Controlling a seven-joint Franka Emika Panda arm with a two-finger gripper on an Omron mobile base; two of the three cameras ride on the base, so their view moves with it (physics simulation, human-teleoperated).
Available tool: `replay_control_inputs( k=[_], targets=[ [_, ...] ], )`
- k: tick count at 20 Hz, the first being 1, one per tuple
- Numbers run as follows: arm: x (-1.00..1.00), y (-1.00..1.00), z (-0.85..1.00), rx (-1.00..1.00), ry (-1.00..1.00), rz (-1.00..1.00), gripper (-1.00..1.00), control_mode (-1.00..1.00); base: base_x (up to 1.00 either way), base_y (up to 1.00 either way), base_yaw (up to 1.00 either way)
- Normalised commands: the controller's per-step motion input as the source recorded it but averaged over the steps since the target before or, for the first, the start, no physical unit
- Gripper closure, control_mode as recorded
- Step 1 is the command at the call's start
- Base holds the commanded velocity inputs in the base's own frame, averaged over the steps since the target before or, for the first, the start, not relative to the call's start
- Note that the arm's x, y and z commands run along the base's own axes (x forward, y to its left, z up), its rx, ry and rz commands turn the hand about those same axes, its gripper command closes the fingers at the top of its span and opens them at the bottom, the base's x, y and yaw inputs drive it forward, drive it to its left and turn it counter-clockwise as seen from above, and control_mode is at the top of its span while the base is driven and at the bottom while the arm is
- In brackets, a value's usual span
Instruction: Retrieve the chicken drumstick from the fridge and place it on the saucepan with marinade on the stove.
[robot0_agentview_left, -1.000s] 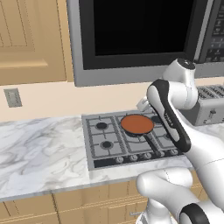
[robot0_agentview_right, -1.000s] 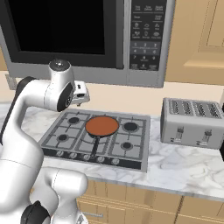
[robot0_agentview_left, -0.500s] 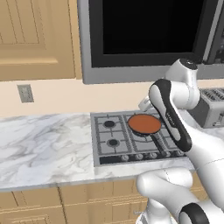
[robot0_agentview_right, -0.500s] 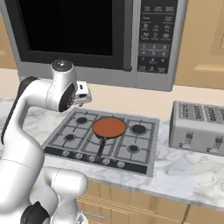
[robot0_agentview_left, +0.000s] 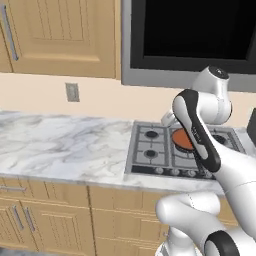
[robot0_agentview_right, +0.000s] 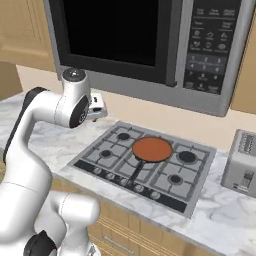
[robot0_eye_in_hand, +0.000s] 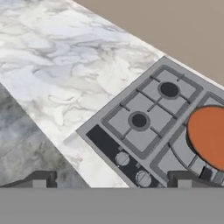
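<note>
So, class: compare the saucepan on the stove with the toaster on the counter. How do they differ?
The saucepan is round, shallow and dark with an orange-brown inside; the toaster is boxy, taller and grey. The saucepan sits on the stove grates, near the middle; the toaster stands on the marble counter beside it. Both rest upright and untouched.

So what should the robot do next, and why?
Probably drive on to find the fridge. Its fingers stand open and empty above the counter, and the pan on the stove holds just marinade, with no drumstick or fridge in sight.
</note>
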Motion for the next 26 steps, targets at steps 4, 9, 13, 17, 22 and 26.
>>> replay_control_inputs(
  k=[4, 9, 13, 17, 22, 26],
  targets=[
    [0.0, 0.0, 0.0, 0.0, 0.0, 0.0, -1.0, 1.0, -0.26, 0.0, 0.55],
    [0.0, 0.0, 0.0, 0.0, 0.0, 0.0, -1.0, 1.0, -0.12, 0.03, 0.7],
    [0.0, 0.0, 0.0, 0.0, 0.0, 0.0, -1.0, 1.0, 0.0, 0.22, 0.79],
    [0.0, 0.0, 0.0, 0.0, 0.0, 0.0, -1.0, 1.0, 0.0, 0.16, 0.86],
    [0.0, 0.0, 0.0, 0.0, 0.0, 0.0, -1.0, 1.0, 0.36, 0.17, 0.75],
    [0.0, 0.0, 0.0, 0.0, 0.0, 0.0, -1.0, 1.0, 0.68, 0.08, 0.69]
  ],
)
